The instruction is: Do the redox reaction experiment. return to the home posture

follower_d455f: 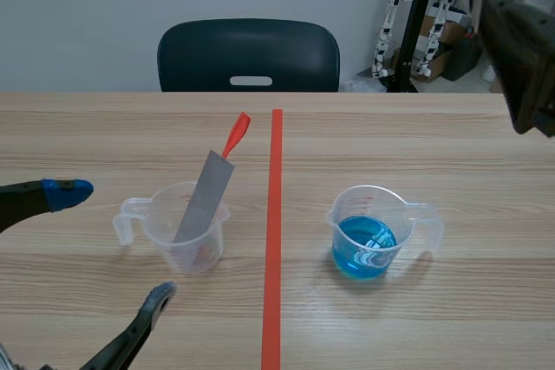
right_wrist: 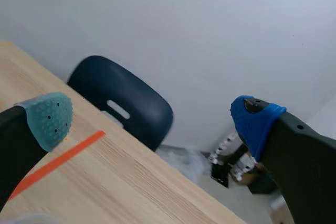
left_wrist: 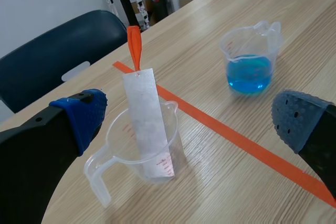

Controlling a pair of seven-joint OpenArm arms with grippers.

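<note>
My left fingers (left_wrist: 84, 115) and right fingers (right_wrist: 50, 118) gape empty, the metal strip (follower_d455f: 206, 197) parked leaning in its cup (follower_d455f: 198, 256), freeing me for home

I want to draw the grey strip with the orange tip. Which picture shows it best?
The left wrist view: the grey strip stands close up, leaning in the clear cup. The scene view shows the strip smaller. The right wrist view misses it.

Dark blue chair (follower_d455f: 249, 54) with a white slot in its backrest standing behind the far edge of the light wooden table (follower_d455f: 434, 140), white jointed mechanisms (follower_d455f: 387, 28) hanging beside a black stand (follower_d455f: 415, 28), pale wall (follower_d455f: 87, 15) running behind.
</note>
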